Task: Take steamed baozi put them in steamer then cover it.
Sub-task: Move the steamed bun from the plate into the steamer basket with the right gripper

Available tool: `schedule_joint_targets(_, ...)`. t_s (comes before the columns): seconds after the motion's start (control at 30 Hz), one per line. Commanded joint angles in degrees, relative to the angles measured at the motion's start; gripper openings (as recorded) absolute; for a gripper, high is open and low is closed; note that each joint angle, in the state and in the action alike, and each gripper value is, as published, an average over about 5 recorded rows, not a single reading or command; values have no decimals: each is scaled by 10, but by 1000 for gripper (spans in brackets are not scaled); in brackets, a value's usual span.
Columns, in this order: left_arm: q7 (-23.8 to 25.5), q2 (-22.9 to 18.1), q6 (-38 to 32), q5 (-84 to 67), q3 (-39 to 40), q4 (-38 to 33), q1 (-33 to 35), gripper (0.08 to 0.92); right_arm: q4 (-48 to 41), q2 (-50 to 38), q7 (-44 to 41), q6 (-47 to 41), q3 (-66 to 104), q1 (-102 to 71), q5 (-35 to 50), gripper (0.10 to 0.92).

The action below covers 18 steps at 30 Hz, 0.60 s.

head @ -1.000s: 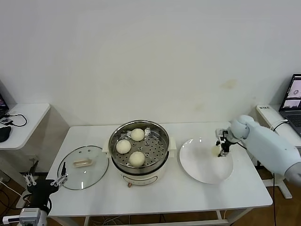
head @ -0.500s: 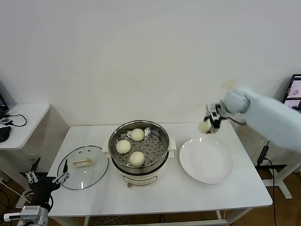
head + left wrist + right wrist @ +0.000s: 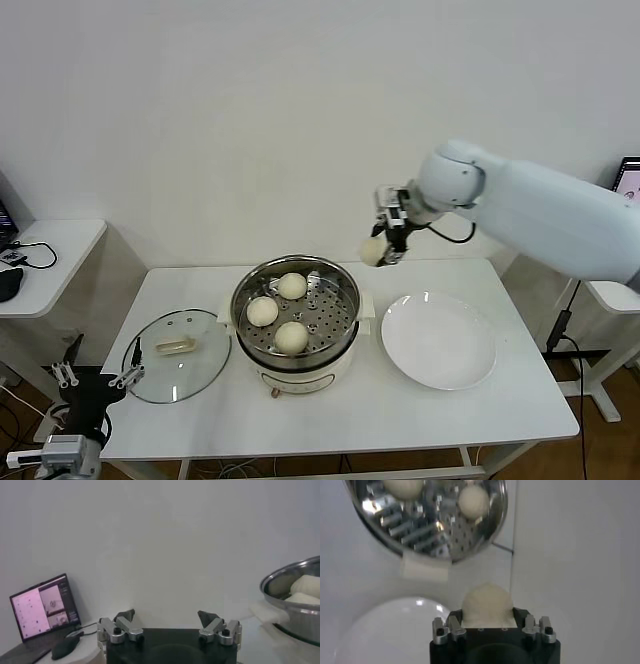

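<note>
bun [image 3: 373,250] pinched between my right gripper [image 3: 387,240] fingers, up in the air beside the steamer [image 3: 296,312]; its open tray gap lies down and to my left. left gripper [image 3: 97,380] hangs spread wide by the cover [image 3: 177,353], empty.

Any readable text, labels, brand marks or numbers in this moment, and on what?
None can be read.
Laptop screen beside the left claw: windows with lines of text, too small to read.
Steamer, its white base, glass cover and white plate: no label or marking shows.
Right claw, shut on a baozi: no lettering shows.
</note>
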Motion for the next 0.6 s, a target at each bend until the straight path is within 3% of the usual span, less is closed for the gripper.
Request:
schedule_joint_targets(0.03, 0, -2, 0, 0, -2, 1, 0, 823, 2, 97, 55, -70, -27, -23, 93, 636)
schedule_joint_targets(0.6, 0, -5, -1, -1, -3, 6, -2, 823, -74, 159, 90, -106, -28, -104, 47, 636)
